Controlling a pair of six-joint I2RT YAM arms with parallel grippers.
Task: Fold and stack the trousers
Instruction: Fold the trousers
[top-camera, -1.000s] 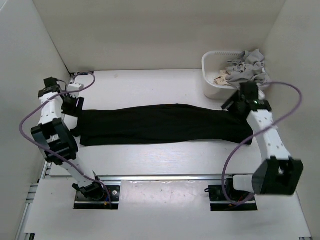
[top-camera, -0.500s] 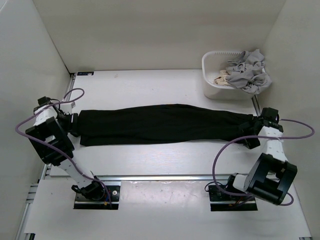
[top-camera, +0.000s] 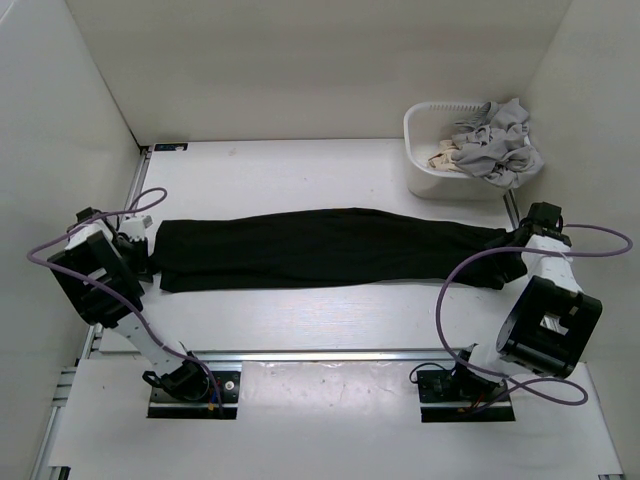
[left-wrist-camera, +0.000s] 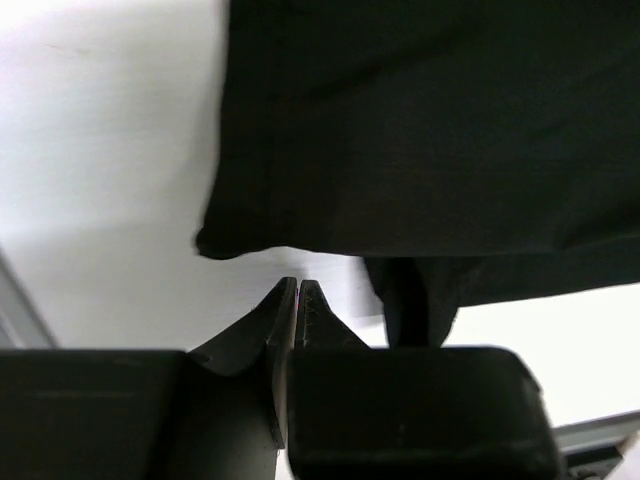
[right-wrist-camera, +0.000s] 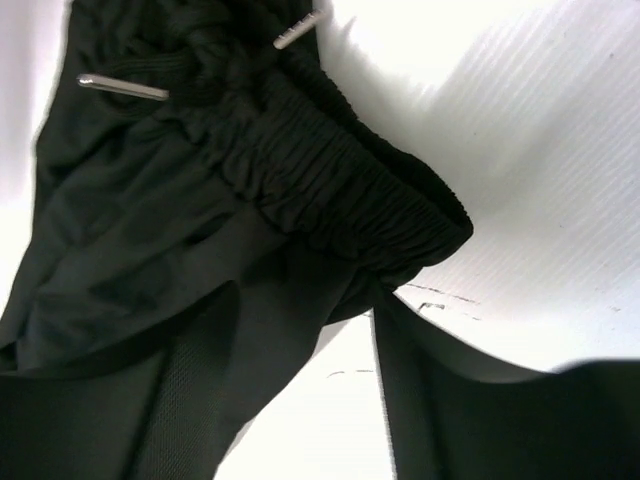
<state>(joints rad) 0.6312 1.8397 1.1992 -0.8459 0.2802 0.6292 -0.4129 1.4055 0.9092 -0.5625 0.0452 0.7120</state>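
White table (top-camera: 300, 320) beneath long black trousers (top-camera: 320, 248)

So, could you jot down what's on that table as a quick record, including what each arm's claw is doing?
garment: black trousers, lying at full length across the table
left gripper: shut, at the leg-hem end; no cloth visible between its tips
right gripper: open, straddling the elastic waistband
basket: white basket at the far right, holding grey garments and a beige cloth
crosswise fold: not yet made
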